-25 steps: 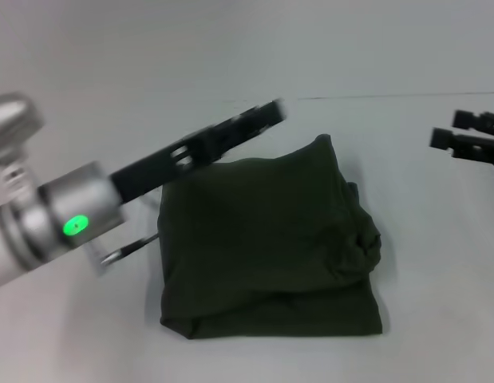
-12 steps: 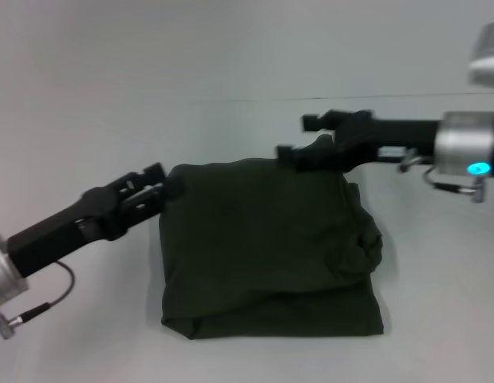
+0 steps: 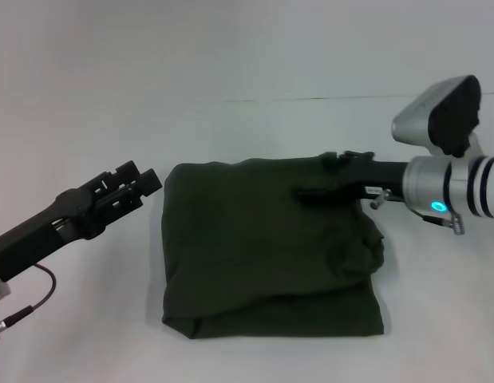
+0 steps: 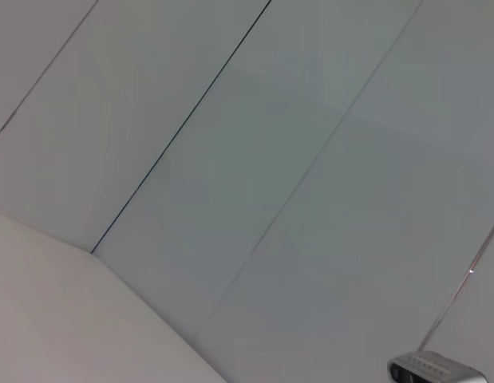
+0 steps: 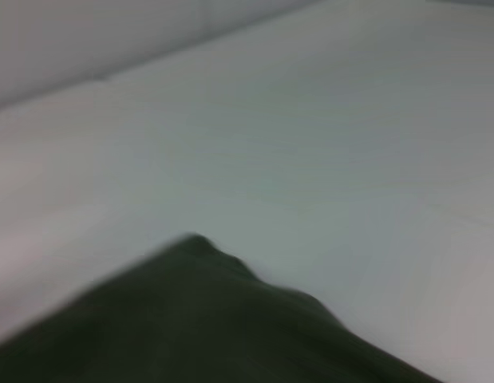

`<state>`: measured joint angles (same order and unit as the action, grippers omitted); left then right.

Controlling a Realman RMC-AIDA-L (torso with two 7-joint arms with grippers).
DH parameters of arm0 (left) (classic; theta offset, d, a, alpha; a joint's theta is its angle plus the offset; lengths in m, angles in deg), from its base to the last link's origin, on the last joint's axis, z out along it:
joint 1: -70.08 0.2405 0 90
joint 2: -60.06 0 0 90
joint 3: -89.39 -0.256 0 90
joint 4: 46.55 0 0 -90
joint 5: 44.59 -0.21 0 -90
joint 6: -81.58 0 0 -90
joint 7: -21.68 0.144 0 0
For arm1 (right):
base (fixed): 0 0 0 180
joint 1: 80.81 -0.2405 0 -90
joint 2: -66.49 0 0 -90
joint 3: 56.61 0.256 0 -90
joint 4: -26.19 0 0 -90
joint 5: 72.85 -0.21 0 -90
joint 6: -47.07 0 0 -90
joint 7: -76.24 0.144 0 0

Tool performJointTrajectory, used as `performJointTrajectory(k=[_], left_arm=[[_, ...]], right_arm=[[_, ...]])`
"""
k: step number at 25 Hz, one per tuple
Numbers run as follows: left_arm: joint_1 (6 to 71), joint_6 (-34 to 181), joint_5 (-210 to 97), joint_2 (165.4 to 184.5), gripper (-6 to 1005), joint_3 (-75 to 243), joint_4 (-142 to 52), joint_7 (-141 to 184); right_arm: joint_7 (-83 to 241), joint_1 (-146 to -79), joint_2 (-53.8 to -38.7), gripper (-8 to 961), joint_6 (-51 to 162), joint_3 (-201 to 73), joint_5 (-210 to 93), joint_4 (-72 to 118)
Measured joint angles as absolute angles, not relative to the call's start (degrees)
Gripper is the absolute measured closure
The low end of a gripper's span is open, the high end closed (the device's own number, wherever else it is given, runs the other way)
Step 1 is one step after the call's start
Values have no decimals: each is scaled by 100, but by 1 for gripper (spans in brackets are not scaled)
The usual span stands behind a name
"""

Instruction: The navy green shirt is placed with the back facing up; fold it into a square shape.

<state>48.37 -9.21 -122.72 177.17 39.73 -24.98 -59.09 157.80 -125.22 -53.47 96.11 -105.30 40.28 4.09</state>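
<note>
White counter holds the olive green shirt, already folded into a rough square with a lumpy right edge needing tidying; left pincer beside it, right pincer over its far edge, grips unclear.

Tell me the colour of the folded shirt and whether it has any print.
The shirt is plain dark olive green, no print; the head view shows it best.

Black hands, silver wrists, blue LED on rt.
</note>
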Motion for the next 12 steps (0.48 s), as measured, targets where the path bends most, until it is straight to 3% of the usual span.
performJointTrajectory(k=[8,12], left_arm=[[4777,-879,-12274,17693,208,3974,-2489,-5921],[4735,-891,-12274,17627,208,3973,-2465,-5952]], right_arm=[[15766,-12035,-5272,11,9801,-10350,3257,92],[16213,-11817,-5067,11,11311,-10299,2933,-429]])
